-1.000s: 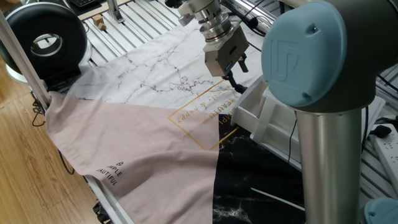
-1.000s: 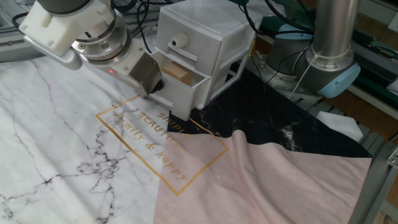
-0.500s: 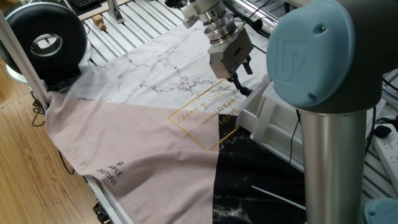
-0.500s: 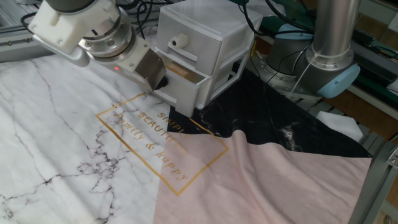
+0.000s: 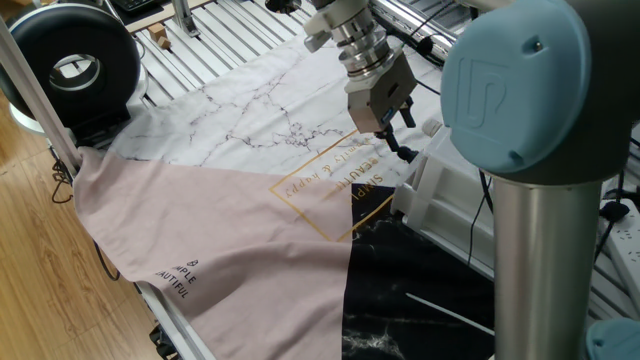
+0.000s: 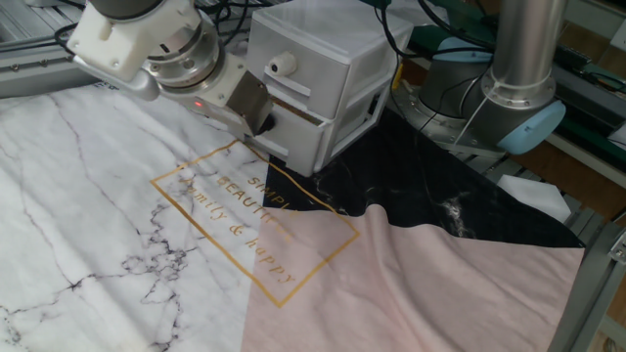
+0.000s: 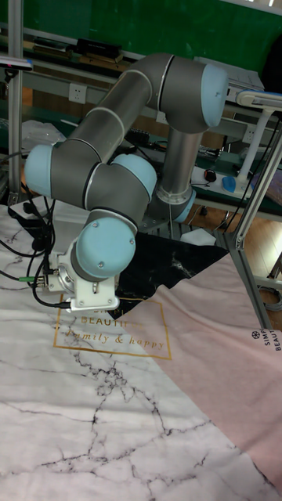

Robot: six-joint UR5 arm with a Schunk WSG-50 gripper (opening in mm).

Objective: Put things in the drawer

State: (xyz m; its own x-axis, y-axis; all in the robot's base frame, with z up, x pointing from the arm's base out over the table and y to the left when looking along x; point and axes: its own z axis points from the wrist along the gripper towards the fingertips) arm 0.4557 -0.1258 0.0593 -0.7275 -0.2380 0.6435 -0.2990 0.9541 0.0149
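The grey two-finger gripper [image 5: 403,148] [image 6: 262,124] of the UR5 arm sits at the front of the lower white plastic drawer [image 6: 293,135] of the white boxy two-drawer cabinet [image 6: 337,68] [image 5: 447,195]. In the other fixed view, the gripper tip lies against the drawer front at its left end, on or just beside the spot where a knob would sit. The fingers are apart: the gripper body hides them in this view, but in the one fixed view two dark finger shapes show against the cabinet edge.

The lower drawer front stands a little out from the cabinet body. Only a narrow dark gap into the drawer shows, and the small light-tan wooden cube is inside it.

The upper drawer carries a small round knob [image 6: 271,66] on its front. It appears white with a dark centre.

The cabinet stands on a printed cloth [image 6: 117,244] with marble-white, pink and black panels and a gold-lettered frame [image 6: 249,230] just in front of the drawer.

In the tall fixed view, the arm's blue-capped joints [image 7: 102,243] cover the cabinet and the gripper. The arm's grey column [image 6: 523,49] rises behind the cabinet, well apart from the drawer.

A black round device [image 5: 70,65] stands at the far corner of the table.
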